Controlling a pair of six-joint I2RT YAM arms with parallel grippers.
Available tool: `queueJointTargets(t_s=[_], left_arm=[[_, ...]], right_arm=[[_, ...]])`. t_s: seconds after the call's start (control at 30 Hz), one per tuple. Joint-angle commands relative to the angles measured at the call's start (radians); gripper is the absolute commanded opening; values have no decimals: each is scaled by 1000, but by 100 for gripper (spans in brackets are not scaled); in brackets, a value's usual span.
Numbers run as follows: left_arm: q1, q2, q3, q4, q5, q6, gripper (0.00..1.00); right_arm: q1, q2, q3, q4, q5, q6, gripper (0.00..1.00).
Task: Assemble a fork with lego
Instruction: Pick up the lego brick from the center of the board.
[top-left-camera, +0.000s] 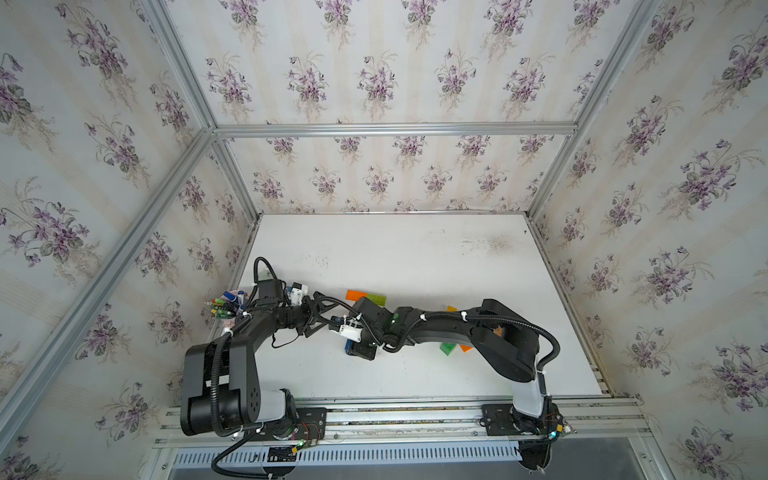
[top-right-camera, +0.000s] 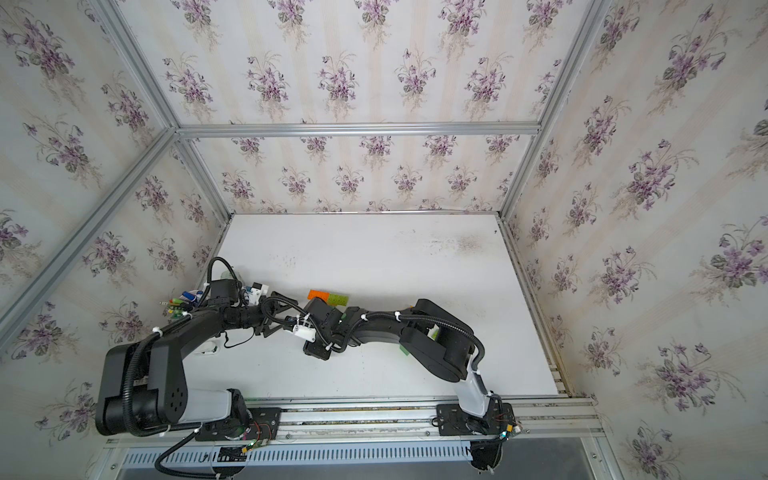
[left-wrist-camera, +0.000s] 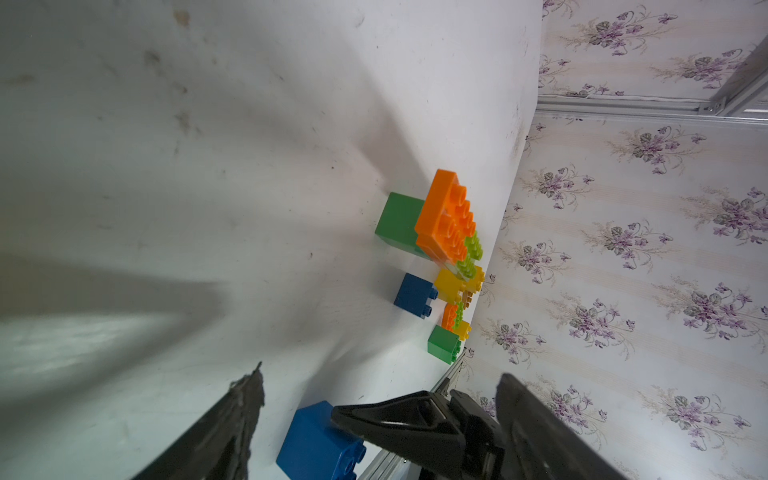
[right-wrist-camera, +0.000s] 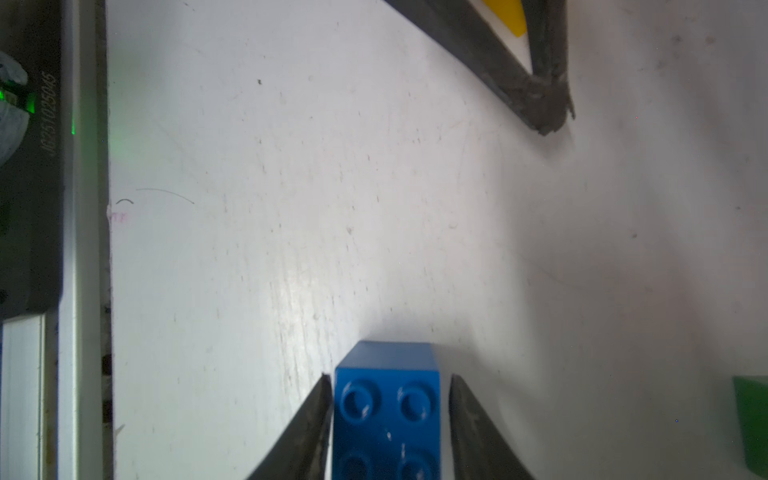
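Lego first: a chunky blue plastic brick (right-wrist-camera: 387, 409) with four studs up sits on the white tabletop (right-wrist-camera: 291, 208), right between the fingers of the right gripper (right-wrist-camera: 388, 419). One finger is against one side wall, the other just shy of the opposite wall, so the jaws are narrowed around the brick but a firm clamp can't be called yet. Its long axis runs back toward the wrist, between the fingers, so I'd judge the squeeze falls across its short width. The right arm is clearly the nearer one. The left gripper (left-wrist-camera: 374, 415) hangs wide open and empty just beside it, near the same blue brick (left-wrist-camera: 320, 444). Beside and under the right arm lies the cluster (left-wrist-camera: 449, 232) of orange, green, lime and yellow bricks, plus a smaller blue brick (left-wrist-camera: 415, 295).
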Motion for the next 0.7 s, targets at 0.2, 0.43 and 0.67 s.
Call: queueJointTargets(t_s=[0.2,0.43,0.67], left_arm=[[4,8,0,23,24,7,89],[-25,59,20,60,53,-9,89],[-76,111,68,100,57,-29,85]], right_arm=[[-5,-36,22,-48,-21,-35,26],[-64,-131,32,-83,-69,-117,22],[-168,-169,70,-144,-114,-254,22]])
